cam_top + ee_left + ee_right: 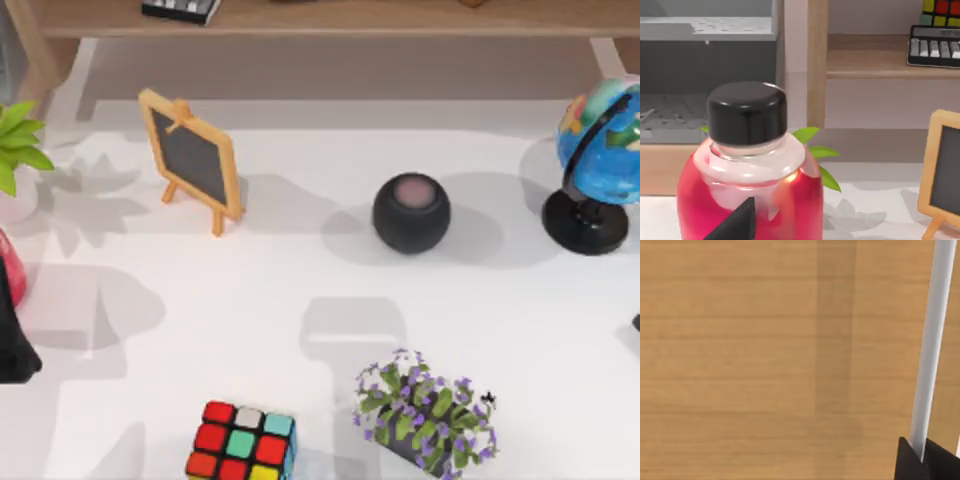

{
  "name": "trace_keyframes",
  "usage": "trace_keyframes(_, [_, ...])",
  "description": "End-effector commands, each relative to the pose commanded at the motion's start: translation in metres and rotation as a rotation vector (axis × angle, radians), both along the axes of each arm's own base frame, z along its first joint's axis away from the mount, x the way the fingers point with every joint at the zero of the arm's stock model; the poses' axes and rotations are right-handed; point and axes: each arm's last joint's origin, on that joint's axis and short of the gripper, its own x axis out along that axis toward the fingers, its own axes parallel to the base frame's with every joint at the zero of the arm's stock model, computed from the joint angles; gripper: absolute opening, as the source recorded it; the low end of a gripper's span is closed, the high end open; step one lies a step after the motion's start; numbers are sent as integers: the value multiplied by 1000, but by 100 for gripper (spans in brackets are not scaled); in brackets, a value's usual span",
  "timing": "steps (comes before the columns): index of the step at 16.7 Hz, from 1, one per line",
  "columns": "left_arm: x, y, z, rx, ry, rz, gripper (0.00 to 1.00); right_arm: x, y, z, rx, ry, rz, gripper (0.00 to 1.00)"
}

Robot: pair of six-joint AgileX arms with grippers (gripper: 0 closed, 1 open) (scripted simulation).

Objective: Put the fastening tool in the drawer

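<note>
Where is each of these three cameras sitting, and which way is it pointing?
Top view: above the white table, looking down on chalkboard easel, dark round speaker, globe, Rubik's cube and flowering plant; the left arm shows dark at the left edge.
Left wrist view: on the left arm, facing a red bottle with black cap, shelves behind; one dark fingertip shows.
Right wrist view: on the right arm, close against a wooden panel with a white bar; dark hand part in the corner.
Shared: top and left wrist views both show the easel and bottle.

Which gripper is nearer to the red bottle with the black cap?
Left. The left gripper is right beside the red bottle; the right gripper is elsewhere, close to a wooden panel with a white bar.
</note>
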Motion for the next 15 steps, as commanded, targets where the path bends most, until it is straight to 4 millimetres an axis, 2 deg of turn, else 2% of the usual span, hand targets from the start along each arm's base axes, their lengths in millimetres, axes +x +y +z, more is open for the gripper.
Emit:
trace_keyframes(12, [0,0,0,0,0,0,100,0,0,0,0,0,0,98])
trace_keyframes(15, [0,0,0,0,0,0,100,0,0,0,0,0,0,100])
